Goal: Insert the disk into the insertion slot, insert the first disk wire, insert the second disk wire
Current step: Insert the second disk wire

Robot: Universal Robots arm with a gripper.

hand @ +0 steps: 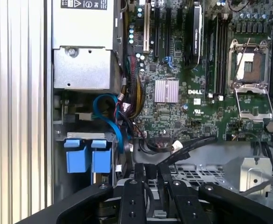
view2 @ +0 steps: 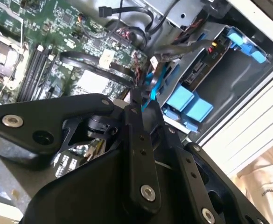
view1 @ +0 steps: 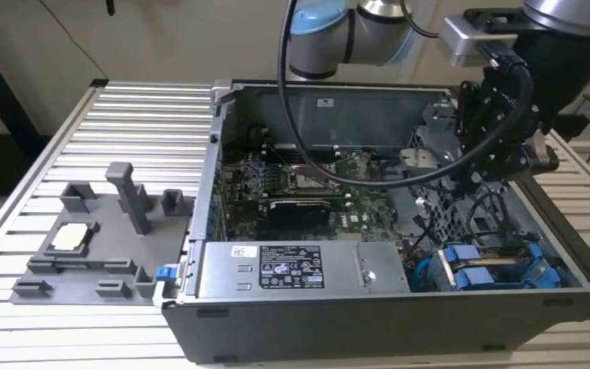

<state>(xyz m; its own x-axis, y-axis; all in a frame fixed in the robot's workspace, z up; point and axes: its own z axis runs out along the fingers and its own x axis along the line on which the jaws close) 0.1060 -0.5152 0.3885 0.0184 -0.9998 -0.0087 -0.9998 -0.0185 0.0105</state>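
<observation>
In the exterior view the disk (view1: 498,269) sits in the insertion slot (view1: 536,244) at the case's (view1: 377,327) front corner, on the exterior view's right, so I judge my tool (view1: 476,178) hangs close above for the cabling step; open or closed, I cannot tell.

In the exterior view we look down obliquely, from well back, on the open computer case (view1: 377,330), centre-right of frame. Both wrist views ride behind the gripper (hand: 151,170), close over the motherboard (hand: 173,70) and blue tabs (hand: 87,156) they share.

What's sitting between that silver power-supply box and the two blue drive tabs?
A tangle of cables, one bright blue, seen in the first wrist view.
</observation>
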